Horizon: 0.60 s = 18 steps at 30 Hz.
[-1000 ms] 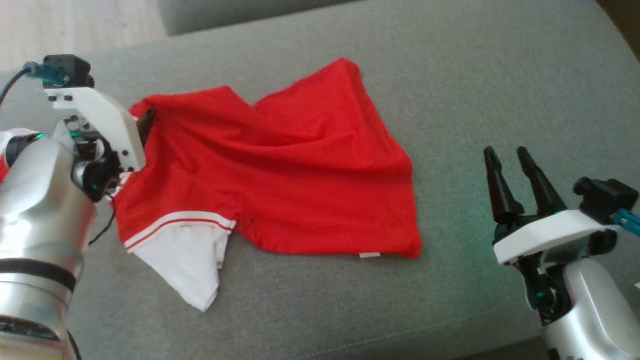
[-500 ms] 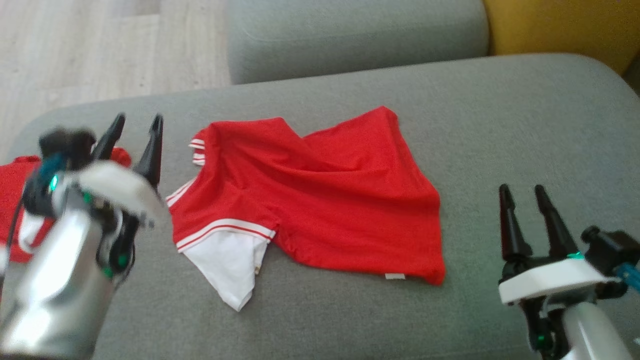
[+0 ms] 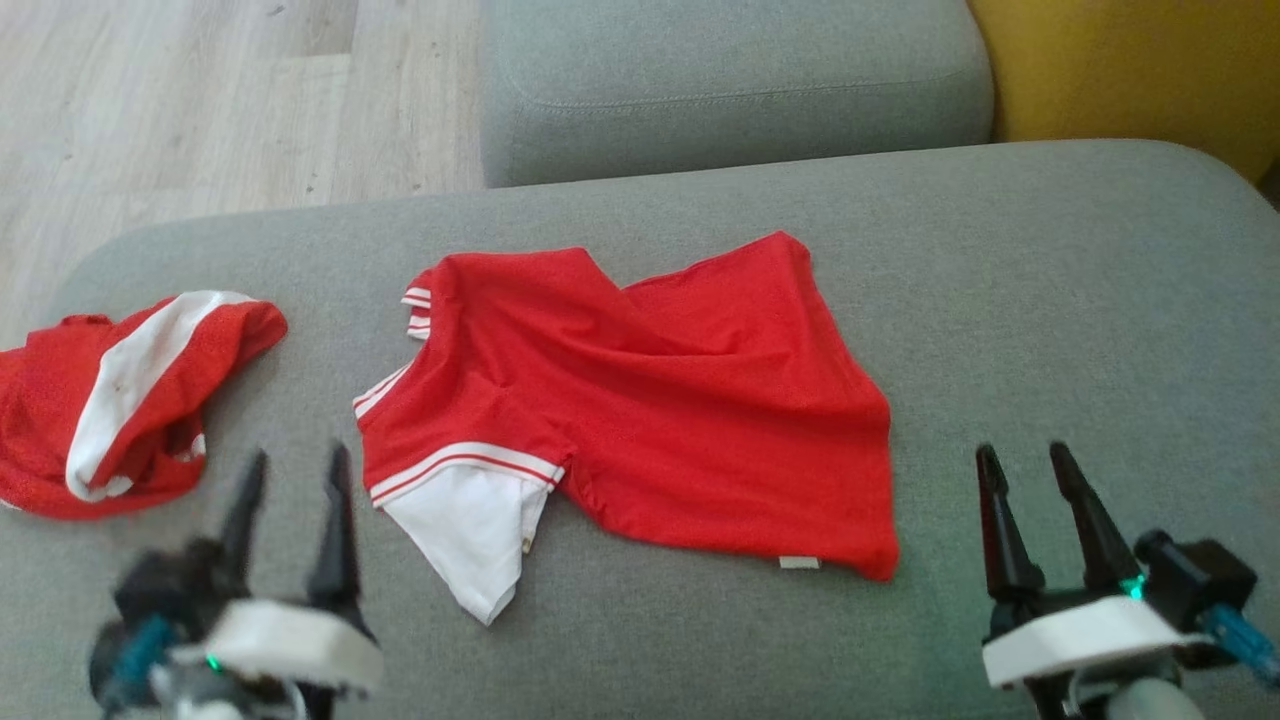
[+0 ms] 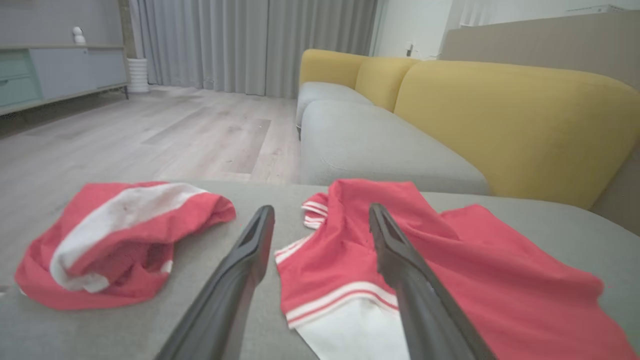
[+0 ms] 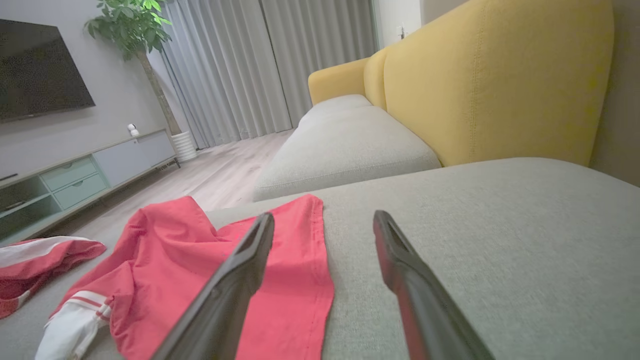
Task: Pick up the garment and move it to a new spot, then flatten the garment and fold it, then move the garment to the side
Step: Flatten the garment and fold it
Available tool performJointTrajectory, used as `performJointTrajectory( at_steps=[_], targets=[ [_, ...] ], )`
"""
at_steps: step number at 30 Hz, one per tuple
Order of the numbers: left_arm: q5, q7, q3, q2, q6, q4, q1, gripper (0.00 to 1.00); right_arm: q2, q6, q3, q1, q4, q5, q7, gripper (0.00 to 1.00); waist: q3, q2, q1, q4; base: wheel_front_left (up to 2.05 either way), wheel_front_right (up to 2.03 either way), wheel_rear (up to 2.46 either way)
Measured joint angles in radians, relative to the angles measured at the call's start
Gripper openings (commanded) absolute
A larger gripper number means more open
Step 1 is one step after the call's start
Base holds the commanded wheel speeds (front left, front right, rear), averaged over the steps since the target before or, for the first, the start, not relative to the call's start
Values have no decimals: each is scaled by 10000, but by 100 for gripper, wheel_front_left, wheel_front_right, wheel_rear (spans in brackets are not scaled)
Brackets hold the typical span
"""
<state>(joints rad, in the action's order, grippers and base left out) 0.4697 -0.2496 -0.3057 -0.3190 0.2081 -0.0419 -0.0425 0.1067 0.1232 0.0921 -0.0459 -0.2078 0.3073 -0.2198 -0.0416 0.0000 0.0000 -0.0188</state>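
Back from the cloth comes the left tool (image 3: 300, 452): a second ago it sat against the garment's sleeve edge, and now it hangs clear of it, fingers spread wide and holding nothing. The head camera has also lifted, so the whole picture has shifted; the garment (image 3: 650, 420) itself looks to lie as it did. The right tool (image 3: 1022, 450) is likewise spread and empty.

The garment, a red shirt with white-striped trim and a white sleeve, lies on the grey sofa seat (image 3: 1050, 300) between the two tools, ahead of both. Its white sleeve is just ahead and to the right of the left tool; its hem corner is ahead and to the left of the right tool, a little apart from it. A second red-and-white garment (image 3: 120, 400) lies bunched ahead and to the left of the left tool, apart from the first.

As a judgement, the move to a new spot looks done, since the shirt is released and resting. Flattening is not finished: a deep crease runs across the middle, the top edge is uneven and the sleeve is skewed. Folding and shifting it aside are still to come.
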Motion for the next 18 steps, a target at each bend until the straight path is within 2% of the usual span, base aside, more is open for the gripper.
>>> performJointTrajectory(
  at_steps=[3,11,18],
  targets=[
    [-316,2,90,276,-157,105,-539,100,-2,0,-81,-144,-50,-10,17,100,28,0,0,5,0,0,0],
    [-821,0,608,673,-602,67,-563,100,-4,0,-144,-137,-52,-10,265,100,-20,0,0,-14,0,0,0],
    [-1126,0,878,917,-777,-173,-568,100,-2,0,-146,-110,-59,-10,357,100,-38,0,0,-44,0,0,0]
  ],
)
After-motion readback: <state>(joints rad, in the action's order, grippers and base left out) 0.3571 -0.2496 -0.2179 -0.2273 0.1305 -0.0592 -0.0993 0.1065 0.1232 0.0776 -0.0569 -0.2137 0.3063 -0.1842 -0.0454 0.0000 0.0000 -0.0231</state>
